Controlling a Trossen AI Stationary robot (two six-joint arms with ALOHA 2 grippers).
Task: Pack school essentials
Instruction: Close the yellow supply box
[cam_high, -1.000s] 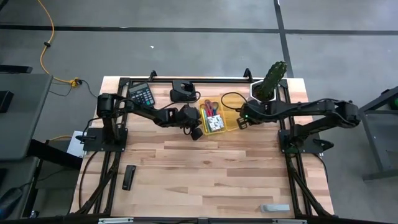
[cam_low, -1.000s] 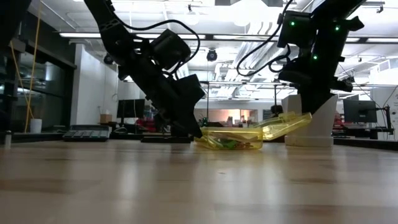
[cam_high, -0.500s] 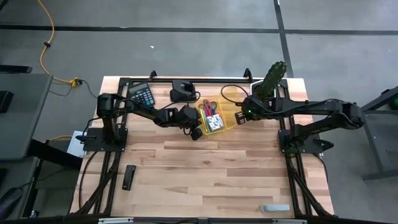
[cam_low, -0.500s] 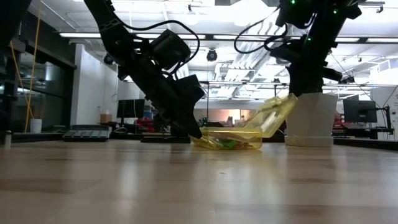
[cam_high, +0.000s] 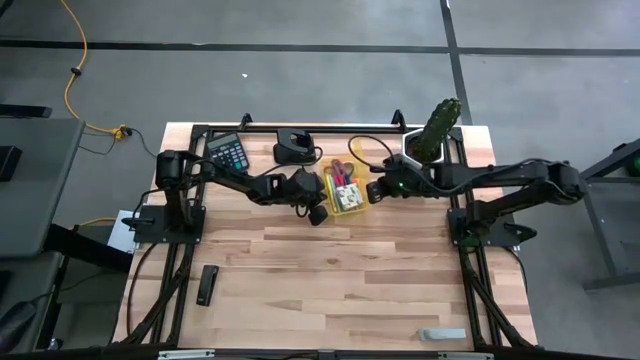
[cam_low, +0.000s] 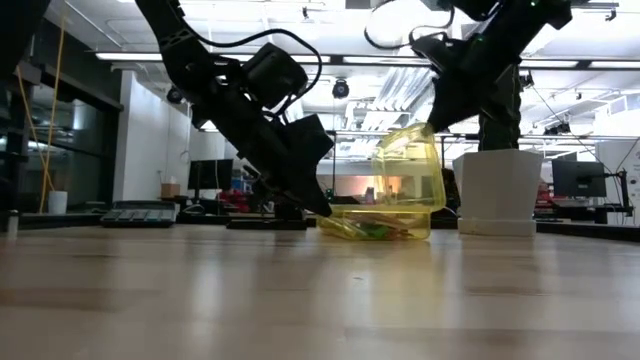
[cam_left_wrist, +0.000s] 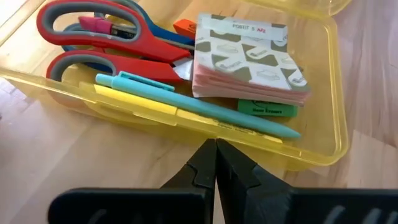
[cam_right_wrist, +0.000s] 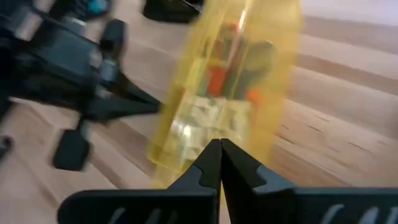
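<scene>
Here, mid-table toward the far edge: my left gripper (cam_left_wrist: 216, 163), fingers pressed together w/ nothing between them, has its tips against the near wall of the yellow case (cam_left_wrist: 186, 124). My right gripper (cam_right_wrist: 219, 163), also pressed tight and empty, pushes on the case's clear yellow lid (cam_low: 408, 170), which stands roughly upright over the tray in the low view. Inside the tray: red-handled scissors (cam_left_wrist: 93, 40), a teal pen (cam_left_wrist: 205, 109) lying along a yellow one (cam_left_wrist: 134, 99), a sticky-note pad (cam_left_wrist: 249, 59) w/ pink sheets, a green eraser (cam_left_wrist: 267, 109) tucked under the pad's edge. Off to the sides: a calculator (cam_high: 228, 152) at the far left, a potted plant (cam_high: 436, 127) far right, a black bar (cam_high: 206, 285) near the front left.
</scene>
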